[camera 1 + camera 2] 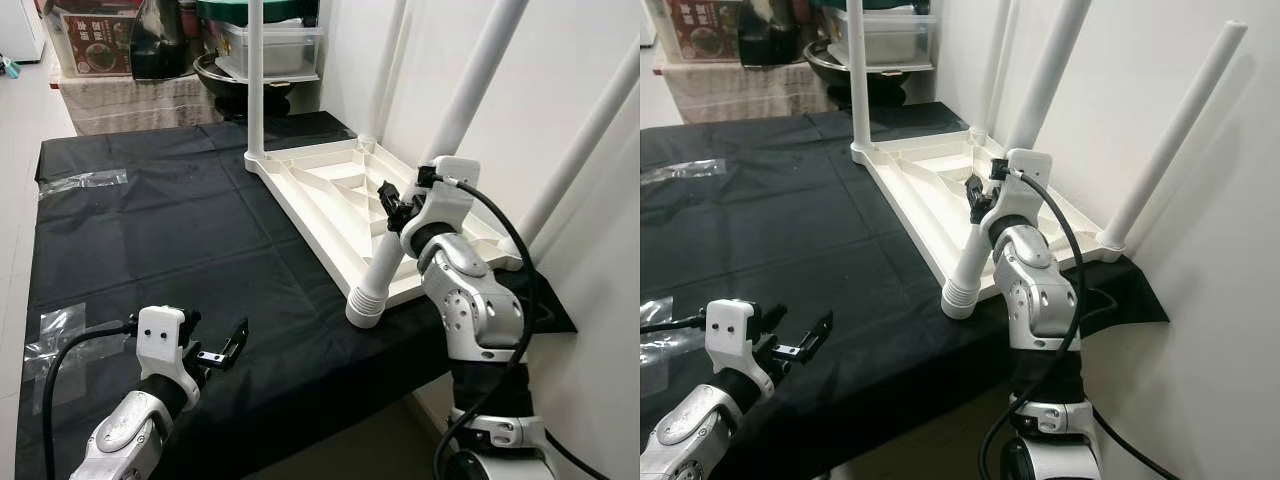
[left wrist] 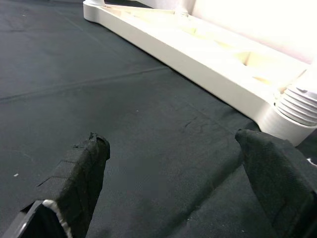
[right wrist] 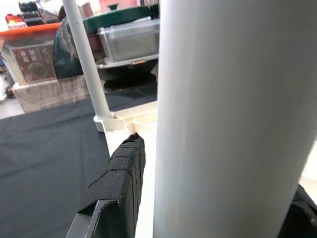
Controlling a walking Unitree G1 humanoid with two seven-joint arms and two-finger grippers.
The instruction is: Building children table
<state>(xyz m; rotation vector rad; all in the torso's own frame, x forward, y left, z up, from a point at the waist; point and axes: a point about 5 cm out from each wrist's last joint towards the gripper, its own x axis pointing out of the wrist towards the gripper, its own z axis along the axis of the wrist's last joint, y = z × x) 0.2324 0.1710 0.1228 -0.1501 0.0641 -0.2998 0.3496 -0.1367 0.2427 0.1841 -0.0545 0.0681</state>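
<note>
At the near corner: the upturned tabletop point(image 1: 330, 195) lies on the black-covered worktop point(image 1: 150, 240) against the wall, three legs already standing up from its other corners.
Loose leg: the fourth leg point(image 1: 378, 282) slants with its ribbed end low at the near corner socket and its long axis rising away toward the robot's right (not yet upright, by the look of it).
Right pincer: the right pincer point(image 1: 398, 208) is open around this leg partway up the shaft, fingers on either side.
Left pincer: the left pincer point(image 1: 222, 350) hovers spread and empty above the cloth, well apart from the corner, which lies ahead and to its right.
Nearer arm: the right.
Coming move: probably tilting the leg upright over the socket.
</note>
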